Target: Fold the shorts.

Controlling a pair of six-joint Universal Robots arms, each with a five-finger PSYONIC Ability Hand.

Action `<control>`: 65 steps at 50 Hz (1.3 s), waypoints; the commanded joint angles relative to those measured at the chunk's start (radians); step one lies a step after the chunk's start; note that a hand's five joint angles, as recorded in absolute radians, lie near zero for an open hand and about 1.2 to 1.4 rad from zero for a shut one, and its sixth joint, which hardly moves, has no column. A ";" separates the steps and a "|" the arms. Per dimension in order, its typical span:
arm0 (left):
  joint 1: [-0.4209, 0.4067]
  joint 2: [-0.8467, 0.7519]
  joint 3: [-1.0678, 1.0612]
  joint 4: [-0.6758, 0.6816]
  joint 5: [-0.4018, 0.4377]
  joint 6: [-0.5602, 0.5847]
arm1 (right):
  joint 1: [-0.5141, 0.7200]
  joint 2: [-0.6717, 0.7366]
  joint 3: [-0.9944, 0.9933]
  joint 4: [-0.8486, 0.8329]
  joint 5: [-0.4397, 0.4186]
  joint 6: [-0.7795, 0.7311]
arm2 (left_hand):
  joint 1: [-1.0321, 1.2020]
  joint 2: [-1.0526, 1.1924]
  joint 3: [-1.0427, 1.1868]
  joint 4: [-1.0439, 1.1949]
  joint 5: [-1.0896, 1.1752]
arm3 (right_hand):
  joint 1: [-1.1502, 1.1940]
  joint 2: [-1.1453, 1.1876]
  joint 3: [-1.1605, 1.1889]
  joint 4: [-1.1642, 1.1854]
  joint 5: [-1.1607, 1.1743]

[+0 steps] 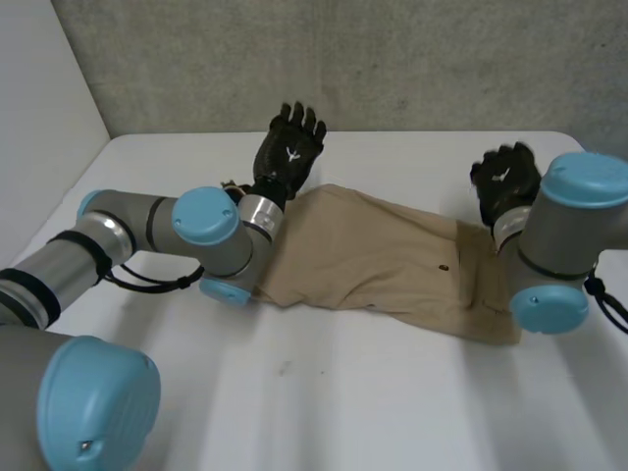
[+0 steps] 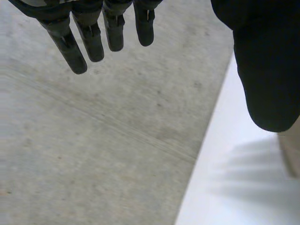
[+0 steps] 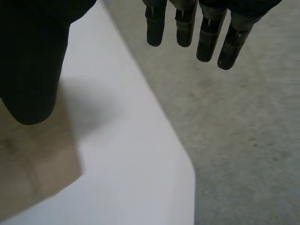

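Left hand (image 1: 289, 149) and right hand (image 1: 506, 182) hover straight-fingered near the shorts (image 1: 373, 257).

tan shorts (image 1: 373, 255), lying flat, spread lengthwise across the white table

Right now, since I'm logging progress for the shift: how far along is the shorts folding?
Done: the tan shorts lie flat across the white table; whether they are already folded once, I cannot tell. In hand: nothing; left hand and right hand are open, one by each end of the cloth. Left: likely grasping and folding end over end.
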 commanded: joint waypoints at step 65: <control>0.015 0.915 -1.118 -0.109 -0.157 -0.413 | -0.440 -0.357 0.403 0.305 -0.254 -0.007 | -0.025 -0.031 -0.037 -0.029 -0.043 | 1.203 1.183 1.190 1.172 1.164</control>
